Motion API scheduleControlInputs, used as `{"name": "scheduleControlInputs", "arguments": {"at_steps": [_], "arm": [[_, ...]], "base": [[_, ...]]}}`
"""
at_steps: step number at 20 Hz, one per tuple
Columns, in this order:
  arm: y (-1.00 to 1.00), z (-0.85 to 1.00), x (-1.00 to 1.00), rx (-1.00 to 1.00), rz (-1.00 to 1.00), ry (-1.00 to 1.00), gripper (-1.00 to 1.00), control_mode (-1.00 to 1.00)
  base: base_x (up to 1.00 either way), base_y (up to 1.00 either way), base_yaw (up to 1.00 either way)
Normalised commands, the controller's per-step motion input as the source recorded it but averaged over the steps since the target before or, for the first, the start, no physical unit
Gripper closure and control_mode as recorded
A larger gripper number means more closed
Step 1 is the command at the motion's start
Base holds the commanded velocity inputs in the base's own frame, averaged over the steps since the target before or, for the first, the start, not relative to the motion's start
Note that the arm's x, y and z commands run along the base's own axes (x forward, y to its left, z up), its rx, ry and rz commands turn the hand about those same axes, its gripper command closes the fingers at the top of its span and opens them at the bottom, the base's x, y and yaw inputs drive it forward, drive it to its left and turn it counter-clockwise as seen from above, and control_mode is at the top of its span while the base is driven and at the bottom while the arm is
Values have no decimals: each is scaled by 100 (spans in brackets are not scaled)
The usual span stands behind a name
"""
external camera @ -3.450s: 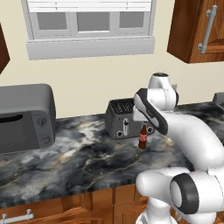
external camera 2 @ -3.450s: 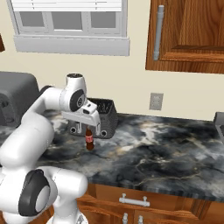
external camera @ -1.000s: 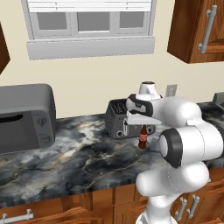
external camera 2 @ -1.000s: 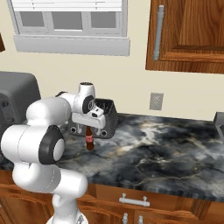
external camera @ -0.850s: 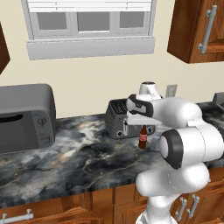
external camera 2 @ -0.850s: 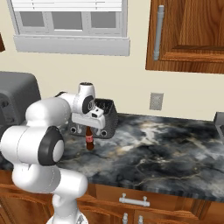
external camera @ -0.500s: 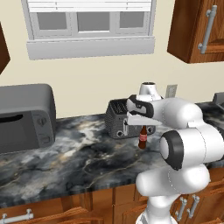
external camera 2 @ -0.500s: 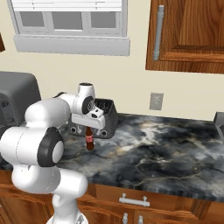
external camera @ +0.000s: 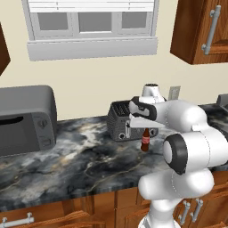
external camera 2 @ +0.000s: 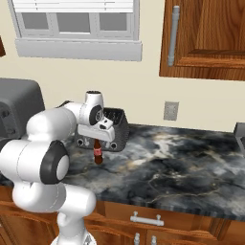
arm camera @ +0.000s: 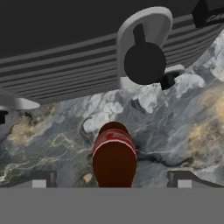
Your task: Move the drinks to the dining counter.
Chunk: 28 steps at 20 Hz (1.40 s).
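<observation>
A dark grey toaster (external camera: 119,127) is standing on the black and grey marbled surface (external camera: 67,164), near the wall, and in the hand view its ribbed side with a round black knob (arm camera: 144,63) is showing. A grey microwave (external camera: 24,119) is sitting at the left end of the same surface, well apart from the toaster. A window (external camera: 92,24) with a pale sill is hanging in the cream wall above them. A brown wooden upper cabinet (external camera 2: 206,38) with a long metal handle (external camera 2: 173,36) is hanging to the right of the window. A pale wall outlet (external camera 2: 170,110) is sitting below that cabinet. Wooden drawers (external camera 2: 143,220) with metal pulls are running under the surface.
</observation>
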Motion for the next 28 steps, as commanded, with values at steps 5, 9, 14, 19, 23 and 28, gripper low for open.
{"name": "scheduleControlInputs", "arguments": {"at_steps": [5,9,14,19,23,28], "arm": [[0,0,-8,0,0,0,-100,-100],[0,0,-6,0,0,0,-100,-100],[0,-3,1,0,0,0,-100,-100],[0,0,18,0,0,0,-100,-100],[0,0,17,0,0,0,-100,-100],[0,0,0,0,0,0,-100,-100]], "base": [[0,0,0],[0,0,0],[0,0,0],[0,0,0],[0,0,0],[0,0,0]]}}
